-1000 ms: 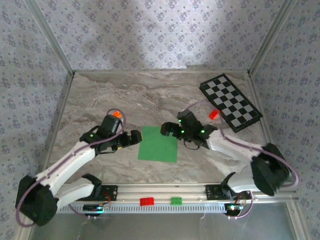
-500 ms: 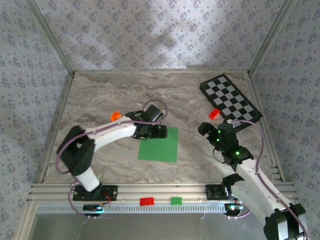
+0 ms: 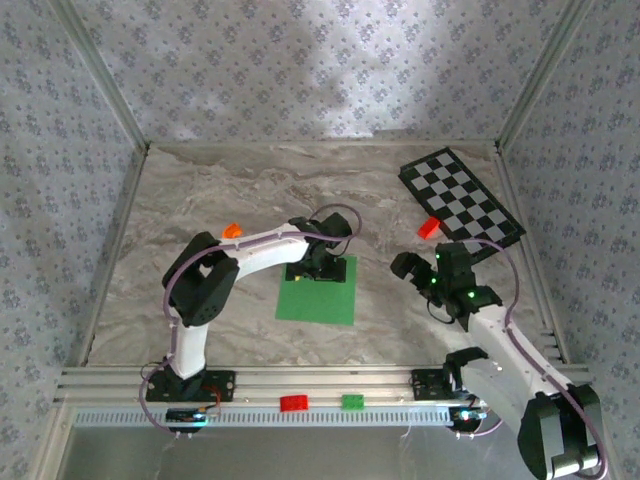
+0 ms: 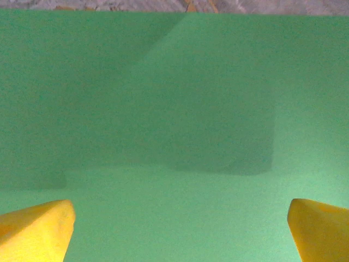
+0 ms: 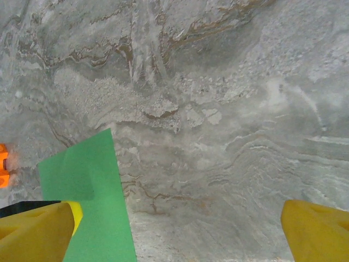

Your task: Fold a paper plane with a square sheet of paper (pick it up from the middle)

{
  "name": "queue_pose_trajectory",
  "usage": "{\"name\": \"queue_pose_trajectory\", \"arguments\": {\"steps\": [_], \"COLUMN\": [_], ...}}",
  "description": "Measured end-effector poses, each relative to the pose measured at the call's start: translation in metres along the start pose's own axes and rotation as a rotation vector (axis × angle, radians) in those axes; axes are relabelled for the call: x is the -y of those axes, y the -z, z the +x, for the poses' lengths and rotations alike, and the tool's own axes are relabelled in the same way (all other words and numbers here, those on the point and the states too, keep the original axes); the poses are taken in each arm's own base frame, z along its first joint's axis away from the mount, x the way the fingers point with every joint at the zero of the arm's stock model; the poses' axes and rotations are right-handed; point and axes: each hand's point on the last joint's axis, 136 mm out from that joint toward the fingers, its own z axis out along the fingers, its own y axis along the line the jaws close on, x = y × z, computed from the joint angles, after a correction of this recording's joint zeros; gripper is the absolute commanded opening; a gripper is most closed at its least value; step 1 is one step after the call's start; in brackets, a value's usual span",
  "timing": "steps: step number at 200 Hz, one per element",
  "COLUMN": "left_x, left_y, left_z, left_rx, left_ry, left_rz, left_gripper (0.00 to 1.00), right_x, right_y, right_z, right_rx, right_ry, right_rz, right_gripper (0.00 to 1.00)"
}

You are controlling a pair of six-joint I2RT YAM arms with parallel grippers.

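Top external: left gripper (image 3: 317, 272) splayed over the green sheet (image 3: 318, 303), right gripper (image 3: 404, 266) splayed near it, both empty.

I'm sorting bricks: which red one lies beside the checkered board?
The red brick on the marble table, at the board's near-left edge; the second red brick sits on the front rail next to a green brick.
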Motion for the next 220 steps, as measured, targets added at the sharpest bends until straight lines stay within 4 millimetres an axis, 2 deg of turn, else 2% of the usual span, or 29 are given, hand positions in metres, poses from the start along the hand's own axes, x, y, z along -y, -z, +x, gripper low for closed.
{"name": "queue_pose_trajectory", "arguments": {"steps": [62,104,220], "left_x": [0.003,0.002,0.000], "left_y": [-0.001,-0.016,-0.016], "left_z": [0.006,0.014,0.017], "left_rx": [-0.019,-0.049,-0.048], "left_ry": [-0.029,-0.050,-0.053], "left_rz": [0.005,-0.025,-0.053], "left_gripper": [1.00,1.00,1.00], "right_x": [-0.010,-0.011,-0.011], "right_y": [0.000,0.001,0.001], "right_z": [0.000,-0.002,-0.001], "right_rx": [-0.021,-0.020,-0.022], "right_ry": [0.023,0.023,0.019], "right_rz": [-0.031,-0.033,-0.031], "right_gripper": [1.00,1.00,1.00]}}
